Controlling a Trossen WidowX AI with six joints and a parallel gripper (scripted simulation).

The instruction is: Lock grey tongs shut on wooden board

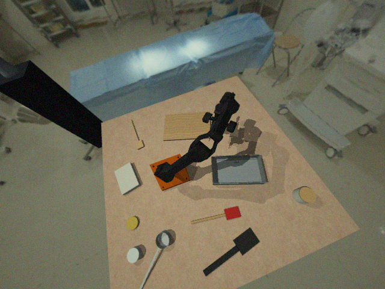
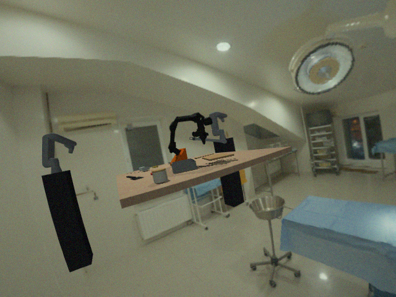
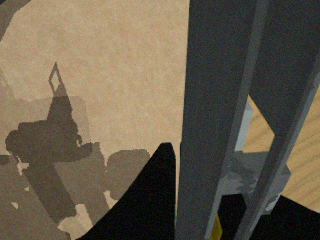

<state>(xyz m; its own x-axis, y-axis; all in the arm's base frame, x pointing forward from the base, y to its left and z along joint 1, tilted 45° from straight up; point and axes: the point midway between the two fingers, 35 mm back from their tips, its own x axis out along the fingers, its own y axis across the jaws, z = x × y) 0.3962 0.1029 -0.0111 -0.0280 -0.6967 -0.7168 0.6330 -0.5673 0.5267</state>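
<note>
Reaching from its orange base plate (image 1: 165,185) (image 2: 182,153) at the left, the arm in the top view carries its gripper (image 1: 219,121) (image 2: 203,142) (image 3: 175,152) over the right end of the wooden board (image 1: 183,127) (image 2: 219,156) (image 3: 305,180). The roasting tin (image 1: 239,183) (image 2: 184,166) sits nearer and to the right, with no tongs across it; the arm hides them from above. Holding them high likely serves to give room for turning before they go down on the board, whose left part offers an open landing place.

From the exterior, the grey tongs (image 2: 212,140) (image 3: 215,100) hang well above the table, roughly level and stretching to both sides of the pincer. That lie does not point the tips up, so an upward tilt is probably needed before the squeeze can work the gravity lock.

At the wrist, the pincer is clamped on the tongs, its fingers only slightly apart, with the long grey arms running up the right side. A gap shows between those arms, wood visible through it at the far right. Whether the lock has caught cannot be told. Loosening the grip before it does would probably let the tongs spring wide or slip.
</note>
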